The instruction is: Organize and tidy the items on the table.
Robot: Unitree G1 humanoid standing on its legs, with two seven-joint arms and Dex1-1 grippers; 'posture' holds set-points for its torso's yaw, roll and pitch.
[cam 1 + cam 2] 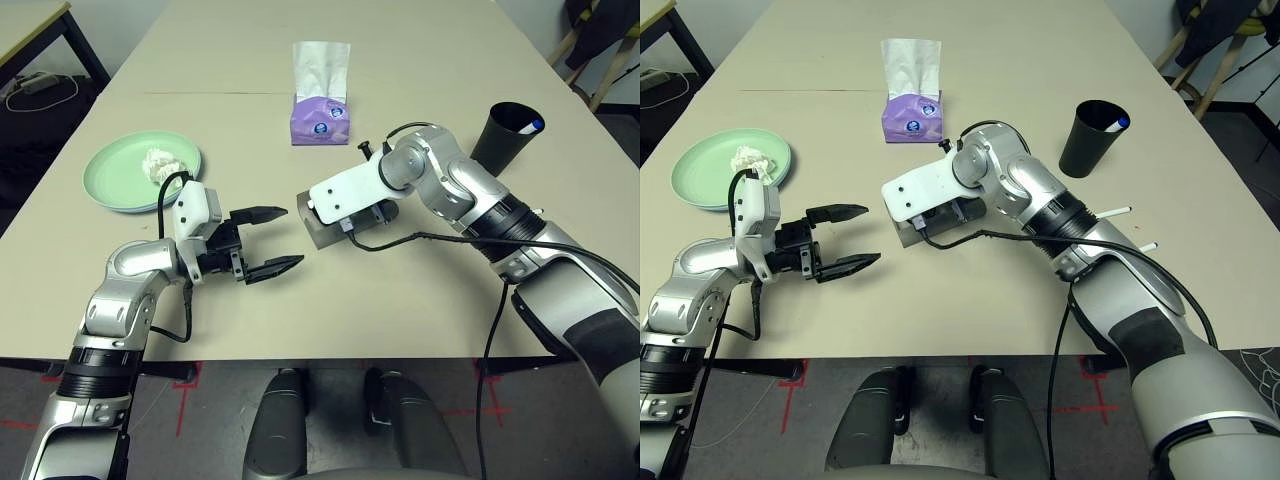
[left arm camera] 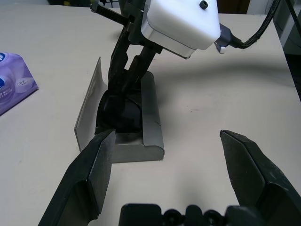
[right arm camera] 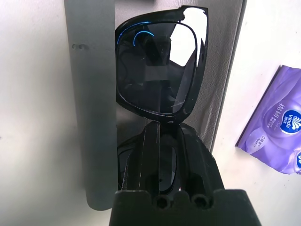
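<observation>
right gripper (image 3: 164, 136): fingers pinched together on black sunglasses (image 3: 160, 66), angled down into the open case
black sunglasses: folded, lenses up, lying inside the case trough directly under and ahead of the right gripper's fingertips
grey glasses case (image 2: 150, 127): open, lid flap standing up on one side, resting on the table right below the right gripper, just ahead of the left gripper's tips
left gripper (image 1: 268, 243): spread wide, nothing between the fingers, hovering level just above the table, pointed at the case, apart from it
pale green plate (image 1: 115, 172): on the table, well off to the outer left side of the left gripper, past its wrist
crumpled white tissue wad (image 1: 160, 163): sitting on the plate, toward the rim nearest the left gripper
black cup (image 1: 507, 138): upright, well beyond the right arm's elbow, far right of both grippers; blue-capped pen (image 1: 534, 125) poking at its rim
white pens (image 1: 1118, 211): two on the table, partly hidden by the right forearm
purple tissue box (image 1: 320, 118): beyond the right gripper, white tissue sticking up
table (image 1: 250, 310): beige top, thin seam crossing behind the tissue box
</observation>
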